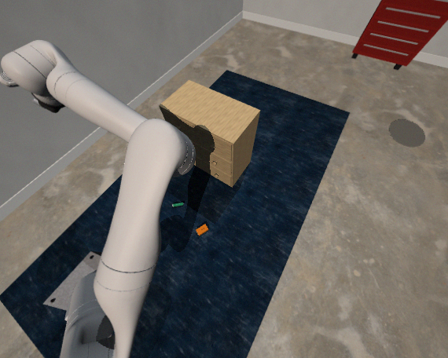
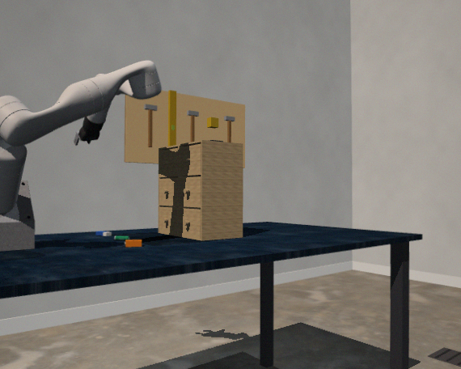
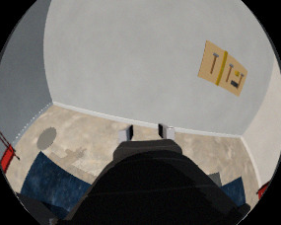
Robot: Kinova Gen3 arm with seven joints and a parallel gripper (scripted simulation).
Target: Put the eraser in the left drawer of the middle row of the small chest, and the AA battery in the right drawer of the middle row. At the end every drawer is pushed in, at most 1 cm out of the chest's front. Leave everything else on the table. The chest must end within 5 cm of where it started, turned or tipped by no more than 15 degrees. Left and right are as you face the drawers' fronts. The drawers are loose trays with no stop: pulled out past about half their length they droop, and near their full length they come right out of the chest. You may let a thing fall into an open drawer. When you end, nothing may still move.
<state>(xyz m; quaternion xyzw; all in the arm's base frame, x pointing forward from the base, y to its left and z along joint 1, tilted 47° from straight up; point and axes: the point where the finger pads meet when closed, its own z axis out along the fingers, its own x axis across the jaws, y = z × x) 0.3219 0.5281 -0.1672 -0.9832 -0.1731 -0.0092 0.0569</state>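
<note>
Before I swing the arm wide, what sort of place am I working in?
Probably a workshop or garage: hammers hang on a wall board, a red tool cabinet stands by the wall, and the floor looks like bare, stained concrete.

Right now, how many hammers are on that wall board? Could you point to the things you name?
3: a left hammer (image 2: pixel 150 129) (image 3: pixel 214 65), left of the tall yellow bar (image 2: pixel 172 117) (image 3: pixel 222 67); a middle hammer (image 2: pixel 192 129) (image 3: pixel 229 74), just right of it; a right hammer (image 2: pixel 229 131) (image 3: pixel 240 80), beyond the yellow block (image 2: pixel 213 122) (image 3: pixel 237 73). The wrist view shows no others.
</note>
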